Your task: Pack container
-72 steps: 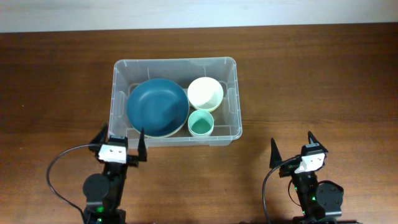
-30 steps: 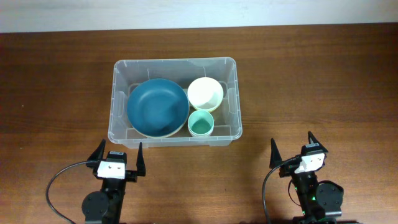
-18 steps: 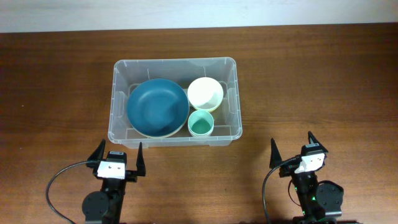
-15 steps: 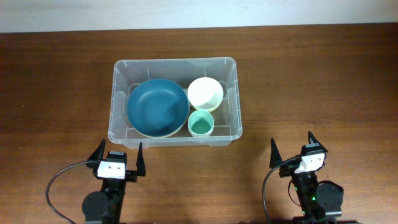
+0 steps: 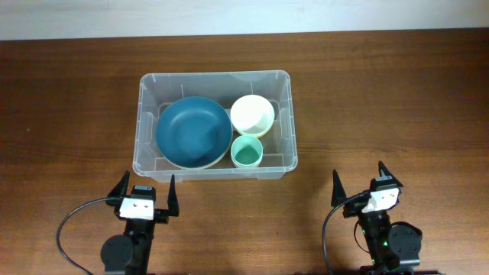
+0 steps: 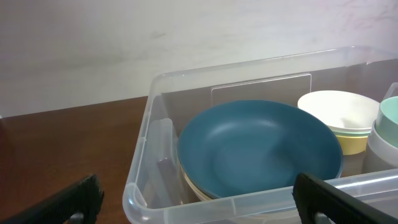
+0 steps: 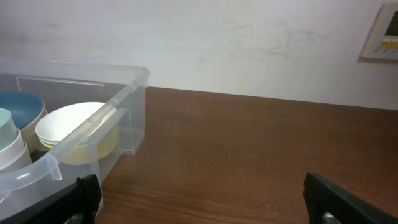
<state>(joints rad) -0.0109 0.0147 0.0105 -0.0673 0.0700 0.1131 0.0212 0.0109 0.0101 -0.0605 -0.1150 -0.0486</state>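
Since both arms sit at the near side of the brown wooden counter [image 5: 382,92] and I can't spot anything loose on it, I'd guess the packing is basically done and the job now is just keeping clear. The left pincer [image 5: 148,183] is spread wide with nothing in it. The right pincer [image 5: 357,174] is the same, wide apart and empty.

The large clear plastic rectangular bin [image 5: 215,74] sits just ahead of the left pincer, and ahead and off to the left of the right pincer. Inside, a round dark blue plate [image 5: 193,131] lies straight ahead of the left pincer on what looks like paler dishes. A round cream bowl [image 5: 252,114] and a small mint green cup [image 5: 247,152] are to its right.

If anything more goes in, I'd come down from above. The bin's near rim is right in front of the left fingers, so a low forward push would probably shove the whole bin. There's hardly any bare floor inside. The right pincer has loads of open counter ahead and to its right.
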